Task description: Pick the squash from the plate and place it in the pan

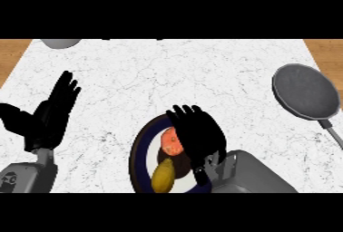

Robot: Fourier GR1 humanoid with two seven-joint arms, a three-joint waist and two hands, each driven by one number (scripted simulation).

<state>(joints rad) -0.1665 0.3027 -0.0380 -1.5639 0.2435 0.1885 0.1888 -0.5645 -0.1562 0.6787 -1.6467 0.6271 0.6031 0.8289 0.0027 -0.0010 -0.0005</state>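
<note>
Head view shows you the squash [164, 176], a yellow, long thing lying on the plate [143, 145]. It sits at the plate's 6 o'clock side, low down in the picture. Just above it, toward 12 o'clock, you see a round orange-red thing [173, 141] on the same plate. You cannot tell what food that one is.

The plate is dark blue round its rim and pale inside. It rests on the white marble worktop [167, 72], a bit below the middle.

Your right robot hand [195, 133] hangs over the plate's 3 o'clock side. Its fingers are straight and point up toward 12 o'clock. It is open and holds nothing. It hides part of the orange-red thing and part of the plate. You cannot tell if it touches the squash. Its grey arm [251, 174] comes in from 5 o'clock.

The pan [306, 91] is grey and round. It lies well apart from the plate, out at 2 o'clock, near the worktop's right edge. Its handle [333, 132] points down toward 5 o'clock.

Your left robot hand [50, 115] rests open at 9 o'clock, fingers up, well apart from the plate.

A grey round thing [60, 43] peeks in at 11 o'clock, at the worktop's far edge.
</note>
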